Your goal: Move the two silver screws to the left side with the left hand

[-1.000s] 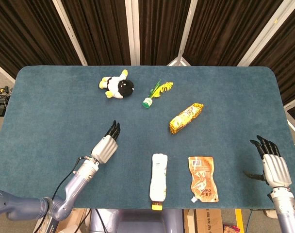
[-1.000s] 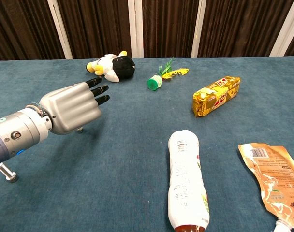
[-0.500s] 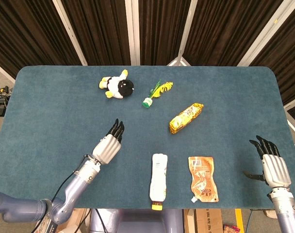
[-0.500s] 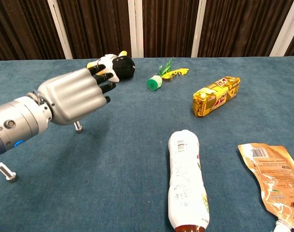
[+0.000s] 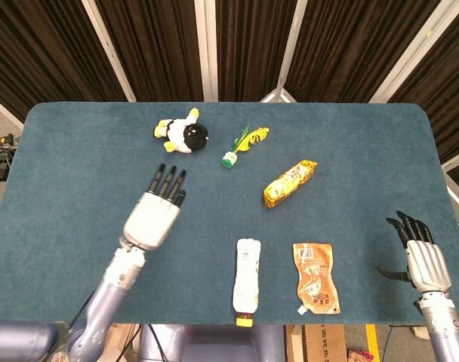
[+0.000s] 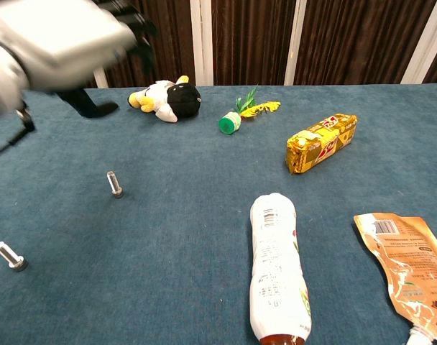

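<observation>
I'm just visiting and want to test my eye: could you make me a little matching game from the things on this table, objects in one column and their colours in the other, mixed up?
Things:
1. plush toy
2. snack pack
3. bottle
4. screw

Colours:
A. silver
B. white body with a label
C. gold and yellow wrapper
D. black, white and yellow

Pairs: 1-D, 2-C, 3-B, 4-A

Bright, even overhead light, soft shadows; left hand [image 6: 53, 36] motion-blurred in chest view.
</observation>
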Action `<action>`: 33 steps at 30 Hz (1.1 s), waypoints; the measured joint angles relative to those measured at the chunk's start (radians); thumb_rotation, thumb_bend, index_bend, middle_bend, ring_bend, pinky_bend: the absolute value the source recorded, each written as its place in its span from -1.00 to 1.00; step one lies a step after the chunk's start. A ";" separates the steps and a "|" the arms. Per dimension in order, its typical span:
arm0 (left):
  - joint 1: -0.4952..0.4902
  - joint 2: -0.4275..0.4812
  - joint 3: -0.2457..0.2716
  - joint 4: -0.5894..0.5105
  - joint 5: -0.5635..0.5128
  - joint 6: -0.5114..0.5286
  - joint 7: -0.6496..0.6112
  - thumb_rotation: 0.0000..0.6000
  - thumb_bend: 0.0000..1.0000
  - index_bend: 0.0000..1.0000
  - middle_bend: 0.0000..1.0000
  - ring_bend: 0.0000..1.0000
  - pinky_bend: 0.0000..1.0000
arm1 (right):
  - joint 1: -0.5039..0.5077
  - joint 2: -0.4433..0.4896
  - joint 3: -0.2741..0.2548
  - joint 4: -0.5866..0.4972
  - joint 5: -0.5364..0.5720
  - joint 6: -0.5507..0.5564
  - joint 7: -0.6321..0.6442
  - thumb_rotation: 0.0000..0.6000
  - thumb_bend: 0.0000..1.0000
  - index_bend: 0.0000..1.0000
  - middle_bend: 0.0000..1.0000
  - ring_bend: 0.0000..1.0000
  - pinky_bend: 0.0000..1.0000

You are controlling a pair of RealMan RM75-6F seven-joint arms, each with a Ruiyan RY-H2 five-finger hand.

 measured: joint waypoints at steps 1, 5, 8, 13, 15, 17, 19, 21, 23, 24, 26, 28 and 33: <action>0.016 0.033 -0.006 -0.043 -0.005 0.014 -0.019 1.00 -0.09 -0.35 -0.92 -1.00 -1.00 | 0.000 0.000 0.000 -0.001 0.000 0.001 -0.003 1.00 -0.77 -0.67 -0.86 -0.92 -1.00; 0.117 0.224 -0.004 -0.189 -0.012 0.073 -0.150 1.00 -0.10 -0.35 -0.93 -1.00 -1.00 | -0.001 -0.003 -0.004 -0.008 -0.005 0.004 -0.016 1.00 -0.77 -0.67 -0.87 -0.92 -1.00; 0.191 0.344 0.022 -0.212 0.008 0.095 -0.294 1.00 -0.10 -0.37 -0.93 -1.00 -1.00 | 0.000 -0.008 -0.007 -0.010 -0.011 0.005 -0.032 1.00 -0.77 -0.67 -0.87 -0.92 -1.00; 0.301 0.455 0.077 -0.179 0.071 0.112 -0.602 1.00 -0.10 -0.42 -0.94 -1.00 -1.00 | 0.000 -0.017 -0.011 -0.009 -0.022 0.020 -0.077 1.00 -0.78 -0.67 -0.87 -0.92 -1.00; 0.351 0.496 0.103 -0.146 0.105 0.121 -0.750 1.00 -0.10 -0.43 -0.95 -1.00 -1.00 | -0.001 -0.018 -0.012 -0.006 -0.030 0.029 -0.095 1.00 -0.77 -0.67 -0.87 -0.92 -1.00; 0.403 0.527 0.129 -0.100 0.144 0.133 -0.893 1.00 -0.10 -0.44 -0.95 -1.00 -1.00 | -0.002 -0.020 -0.014 0.001 -0.046 0.044 -0.107 1.00 -0.77 -0.67 -0.87 -0.92 -1.00; 0.452 0.545 0.154 -0.049 0.181 0.147 -1.004 1.00 -0.10 -0.45 -0.94 -1.00 -1.00 | -0.003 -0.024 -0.013 0.011 -0.070 0.067 -0.109 1.00 -0.78 -0.67 -0.87 -0.92 -1.00; 0.511 0.548 0.184 0.027 0.224 0.166 -1.105 1.00 -0.10 -0.46 -0.94 -1.00 -1.00 | -0.005 -0.033 -0.011 0.029 -0.094 0.099 -0.110 1.00 -0.78 -0.67 -0.86 -0.92 -1.00; 0.557 0.537 0.205 0.109 0.261 0.184 -1.164 1.00 -0.10 -0.48 -0.94 -1.00 -1.00 | -0.009 -0.044 -0.010 0.053 -0.125 0.142 -0.110 1.00 -0.77 -0.67 -0.87 -0.92 -1.00; 0.574 0.528 0.211 0.141 0.274 0.191 -1.181 1.00 -0.10 -0.49 -0.94 -1.00 -1.00 | -0.012 -0.048 -0.009 0.063 -0.138 0.158 -0.108 1.00 -0.78 -0.67 -0.87 -0.92 -1.00; 0.612 0.499 0.220 0.200 0.296 0.206 -1.209 1.00 -0.10 -0.52 -0.94 -1.00 -1.00 | -0.018 -0.051 -0.009 0.076 -0.158 0.180 -0.103 1.00 -0.78 -0.68 -0.87 -0.92 -1.00; 0.629 0.475 0.220 0.225 0.309 0.215 -1.227 1.00 -0.10 -0.54 -0.94 -1.00 -1.00 | -0.021 -0.046 -0.010 0.076 -0.163 0.186 -0.100 1.00 -0.78 -0.69 -0.86 -0.92 -1.00; 0.652 0.446 0.202 0.256 0.326 0.247 -1.222 1.00 -0.10 -0.55 -0.94 -1.00 -1.00 | -0.023 -0.019 -0.017 0.058 -0.169 0.179 -0.101 1.00 -0.78 -0.70 -0.86 -0.92 -1.00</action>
